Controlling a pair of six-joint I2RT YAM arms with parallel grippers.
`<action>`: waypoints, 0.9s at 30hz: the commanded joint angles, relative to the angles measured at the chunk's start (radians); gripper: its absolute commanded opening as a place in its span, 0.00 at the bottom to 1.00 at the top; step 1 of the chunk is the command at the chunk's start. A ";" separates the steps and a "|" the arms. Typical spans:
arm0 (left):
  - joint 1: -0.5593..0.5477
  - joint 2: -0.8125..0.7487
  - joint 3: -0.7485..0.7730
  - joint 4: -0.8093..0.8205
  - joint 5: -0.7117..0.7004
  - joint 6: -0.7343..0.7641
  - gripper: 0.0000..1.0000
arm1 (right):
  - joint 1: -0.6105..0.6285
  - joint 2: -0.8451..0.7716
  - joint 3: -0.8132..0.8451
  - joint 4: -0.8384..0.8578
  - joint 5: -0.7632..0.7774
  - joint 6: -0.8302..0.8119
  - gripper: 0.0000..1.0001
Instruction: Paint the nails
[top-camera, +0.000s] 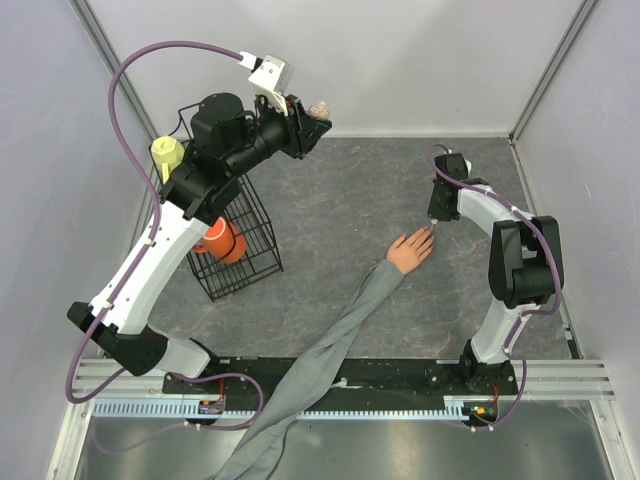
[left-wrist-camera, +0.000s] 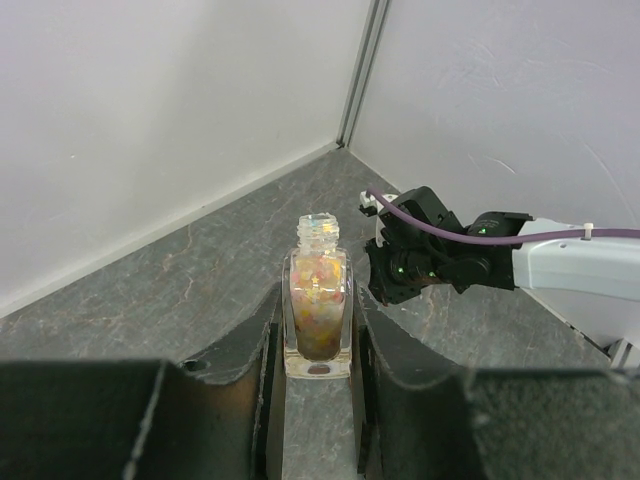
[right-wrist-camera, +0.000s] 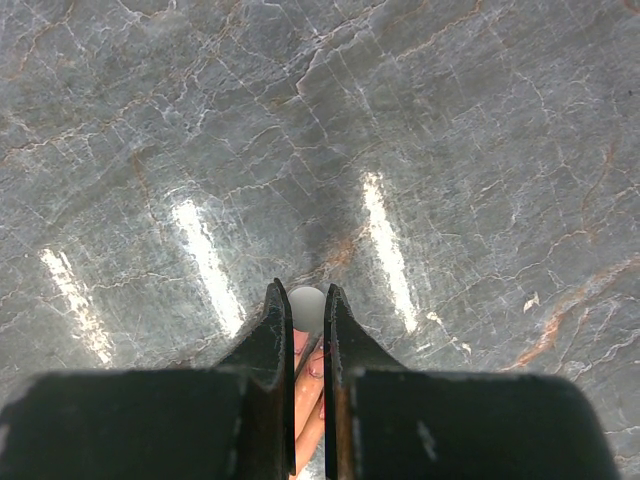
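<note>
Left gripper (top-camera: 315, 112) hangs raised over the far left of the table (top-camera: 350, 185), and from its wrist camera we see its jaws closed on the lower part of a small glass bottle (left-wrist-camera: 318, 290). The bottle stands upright between the fingers, uncapped, with yellow and pink flecks inside. Right gripper (top-camera: 432, 218) points down at the far right of the table. Its jaws stand almost together, pinching a pale cap (right-wrist-camera: 307, 312) with a rounded end.

Grey stone-patterned table fills most of what we see from above. A long grey sleeve (top-camera: 330, 360) runs across it from the near edge, slanting up to the right. At the left stands a black wire basket (top-camera: 262, 205) with an orange object (top-camera: 222, 240) inside. The sleeve ends in a small peach mannequin hand (top-camera: 410, 250), lying flat with its fingers aimed at the right gripper. The nails (top-camera: 428, 234) sit at those fingertips, just below the right gripper's tip. From the right wrist we glimpse peach fingers (right-wrist-camera: 303, 400) under the jaws, with a reddish trace on them. We cannot tell the nails' colour from above.
</note>
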 joint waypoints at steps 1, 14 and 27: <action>0.008 -0.014 0.036 0.026 0.013 -0.024 0.02 | -0.010 -0.014 0.024 -0.002 0.024 -0.008 0.00; 0.012 -0.003 0.045 0.028 0.028 -0.029 0.02 | -0.033 -0.073 0.024 -0.019 0.024 -0.012 0.00; 0.012 -0.018 0.031 0.026 0.031 -0.039 0.02 | -0.009 -0.093 0.008 -0.027 -0.040 -0.006 0.00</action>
